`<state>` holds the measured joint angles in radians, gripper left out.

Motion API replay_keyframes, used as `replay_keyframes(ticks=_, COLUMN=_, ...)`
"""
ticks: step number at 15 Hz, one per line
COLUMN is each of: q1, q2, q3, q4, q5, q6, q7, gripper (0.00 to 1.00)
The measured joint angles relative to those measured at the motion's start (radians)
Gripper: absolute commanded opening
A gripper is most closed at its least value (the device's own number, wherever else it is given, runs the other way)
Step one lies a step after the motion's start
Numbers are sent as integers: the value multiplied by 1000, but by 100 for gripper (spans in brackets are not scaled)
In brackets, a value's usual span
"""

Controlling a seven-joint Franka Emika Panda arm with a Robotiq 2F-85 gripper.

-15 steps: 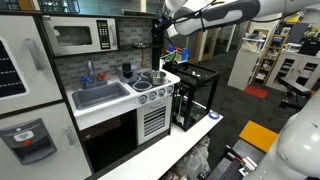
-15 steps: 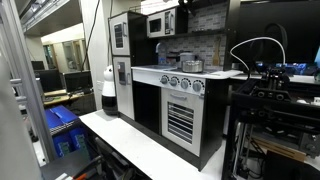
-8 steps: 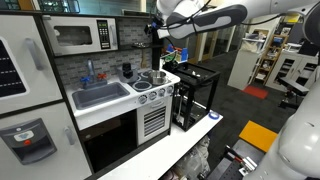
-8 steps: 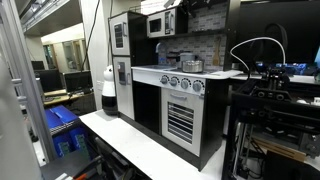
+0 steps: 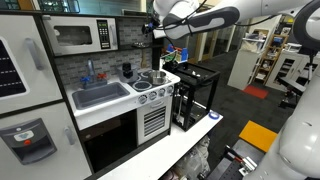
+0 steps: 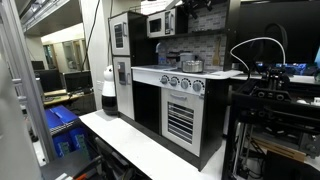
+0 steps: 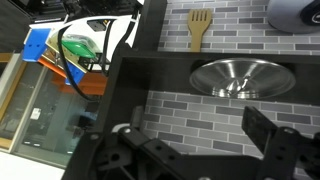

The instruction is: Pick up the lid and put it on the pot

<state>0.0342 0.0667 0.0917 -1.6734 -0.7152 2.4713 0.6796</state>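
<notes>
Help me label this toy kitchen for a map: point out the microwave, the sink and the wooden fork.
microwave (image 5: pixel 77 38), in an exterior view, on its door window.
sink (image 5: pixel 100 96), in an exterior view, on the bare basin floor.
wooden fork (image 7: pixel 198 20), in the wrist view, on its tines.

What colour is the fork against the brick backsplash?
Light tan, like wood; the fork shows best in the wrist view.
</notes>
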Motion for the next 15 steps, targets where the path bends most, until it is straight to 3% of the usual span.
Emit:
replay_keyframes(ticks=9, q1=16, q2=16, q3=-21, q4=-1, q5=-2, q6=7, q7=8, gripper=100)
replay_keyframes(ticks=15, q1=53, q2=31, q3=-22, q4=3, q5=-126, q6=15, q7=92, gripper=100)
